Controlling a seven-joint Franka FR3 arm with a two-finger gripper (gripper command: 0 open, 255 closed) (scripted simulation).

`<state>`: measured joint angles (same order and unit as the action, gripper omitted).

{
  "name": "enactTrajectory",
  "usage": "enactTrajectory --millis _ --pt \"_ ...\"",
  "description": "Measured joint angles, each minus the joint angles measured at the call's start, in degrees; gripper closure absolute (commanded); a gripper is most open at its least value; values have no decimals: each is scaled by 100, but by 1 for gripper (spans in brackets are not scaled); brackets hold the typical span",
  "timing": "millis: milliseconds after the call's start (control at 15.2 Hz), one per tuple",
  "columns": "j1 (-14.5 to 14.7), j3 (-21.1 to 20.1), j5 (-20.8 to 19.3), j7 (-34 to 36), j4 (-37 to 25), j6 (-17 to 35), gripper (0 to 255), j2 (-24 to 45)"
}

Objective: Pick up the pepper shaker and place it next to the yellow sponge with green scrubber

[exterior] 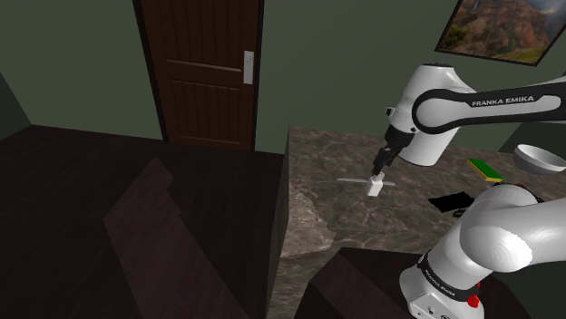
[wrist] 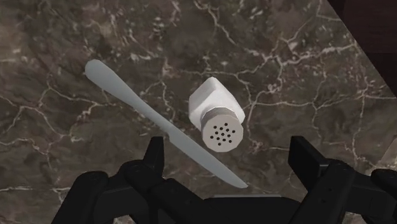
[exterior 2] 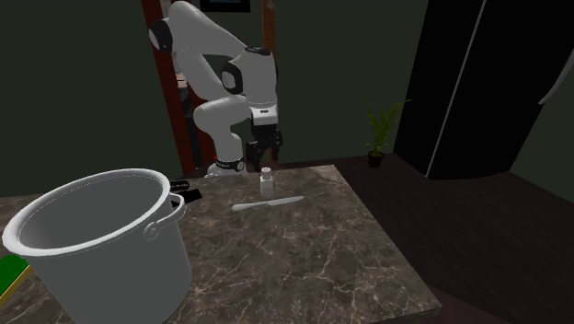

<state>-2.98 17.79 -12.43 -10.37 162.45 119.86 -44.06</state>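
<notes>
— Where is the pepper shaker [wrist: 216, 114] found?

— It is seen standing upright on the marbled surface [wrist: 299, 57], a white body with a perforated round cap. In the second exterior view it is placed toward the surface's far edge, the one by the arm's base.

— How is the pincer [wrist: 229, 156] held?

— It is spread. Its black fingers [wrist: 154, 153] are set well apart and are poised just above the shaker's cap, and no contact with the shaker can be made out.

— What else is laid near it?

— A pale knife [wrist: 137, 105] is laid flat just beside the shaker, on the side away from the arm's base.

— And the sponge [exterior: 483, 169]?

— It is made out as yellow with a green top, lying well apart from the shaker. In the second exterior view it is seen at the near left corner of the surface, just beside a large grey pot [exterior 2: 101, 239].
</notes>
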Motion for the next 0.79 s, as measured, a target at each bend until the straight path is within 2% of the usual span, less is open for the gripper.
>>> enactTrajectory --millis 330,726,792 --pt "-32 118 -89 -36 253 493 0 237" --pt "-20 121 -90 -21 288 582 0 289" --pt "-20 121 -90 -21 288 582 255 289"
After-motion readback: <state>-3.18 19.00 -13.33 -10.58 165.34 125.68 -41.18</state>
